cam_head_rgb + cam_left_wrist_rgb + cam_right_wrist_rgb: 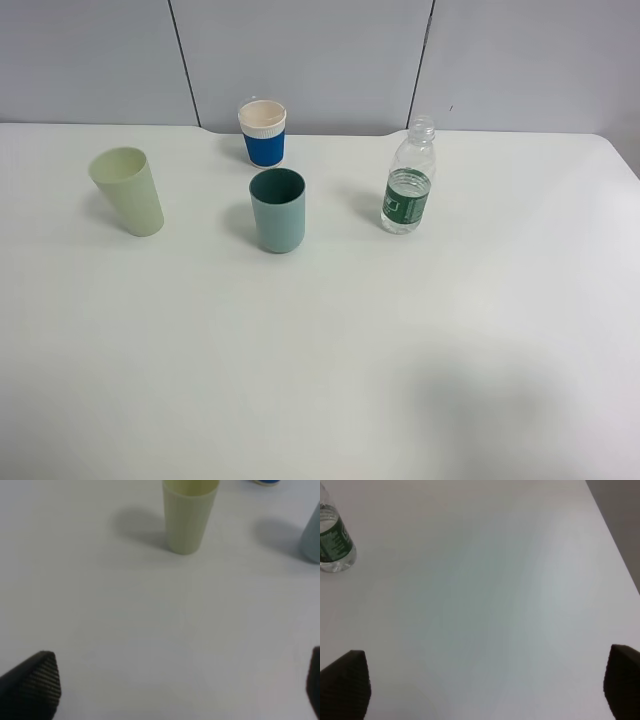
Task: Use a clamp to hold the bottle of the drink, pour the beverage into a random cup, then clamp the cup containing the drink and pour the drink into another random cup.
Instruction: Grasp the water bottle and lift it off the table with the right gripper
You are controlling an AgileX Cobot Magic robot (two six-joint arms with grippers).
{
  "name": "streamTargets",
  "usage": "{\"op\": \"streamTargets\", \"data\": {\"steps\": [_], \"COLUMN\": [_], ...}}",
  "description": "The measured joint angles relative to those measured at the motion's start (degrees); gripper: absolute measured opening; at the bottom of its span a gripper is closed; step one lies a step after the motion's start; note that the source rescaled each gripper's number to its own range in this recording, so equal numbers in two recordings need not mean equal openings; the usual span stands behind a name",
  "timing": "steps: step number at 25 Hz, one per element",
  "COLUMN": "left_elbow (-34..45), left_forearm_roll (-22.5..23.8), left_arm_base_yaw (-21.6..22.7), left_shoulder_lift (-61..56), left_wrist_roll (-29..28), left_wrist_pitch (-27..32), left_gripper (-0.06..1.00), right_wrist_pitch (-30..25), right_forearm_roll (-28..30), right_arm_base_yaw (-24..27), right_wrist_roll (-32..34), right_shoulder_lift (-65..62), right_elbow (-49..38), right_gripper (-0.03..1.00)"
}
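Observation:
The clear bottle [409, 180] with a dark green label and no cap stands upright at the right of the table, holding some clear water. The teal tumbler [277, 210] stands in the middle, and the pale green tapered cup [128, 190] at the left. Neither arm shows in the high view. In the left wrist view my left gripper [182, 680] is open over bare table, with the pale green cup [187, 515] well ahead and the teal tumbler's side [312, 535] at the frame edge. My right gripper [487, 682] is open too, with the bottle [334, 540] far off ahead.
A blue-and-cream cup [263, 132] stands behind the teal tumbler near the back edge. The white table [320, 360] spans the view, with a grey panelled wall behind. The table's right edge [612, 530] shows in the right wrist view.

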State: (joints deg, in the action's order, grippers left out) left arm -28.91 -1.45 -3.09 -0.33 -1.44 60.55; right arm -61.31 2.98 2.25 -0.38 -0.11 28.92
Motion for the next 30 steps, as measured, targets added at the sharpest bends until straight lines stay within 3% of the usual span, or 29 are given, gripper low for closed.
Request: {"op": "streamTargets", "data": {"steps": [30], "left_elbow": [0.0], "left_forearm_roll": [0.0], "left_arm_base_yaw": [0.0], "left_shoulder_lift": [0.0], "left_wrist_roll": [0.0], "left_wrist_pitch": [0.0], "left_gripper": [1.0], "right_wrist_pitch": [0.0], "right_forearm_roll": [0.0], "right_arm_base_yaw": [0.0], "right_wrist_roll": [0.0], "right_shoulder_lift": [0.0], "right_elbow": [0.0], "right_gripper": [1.0]}}
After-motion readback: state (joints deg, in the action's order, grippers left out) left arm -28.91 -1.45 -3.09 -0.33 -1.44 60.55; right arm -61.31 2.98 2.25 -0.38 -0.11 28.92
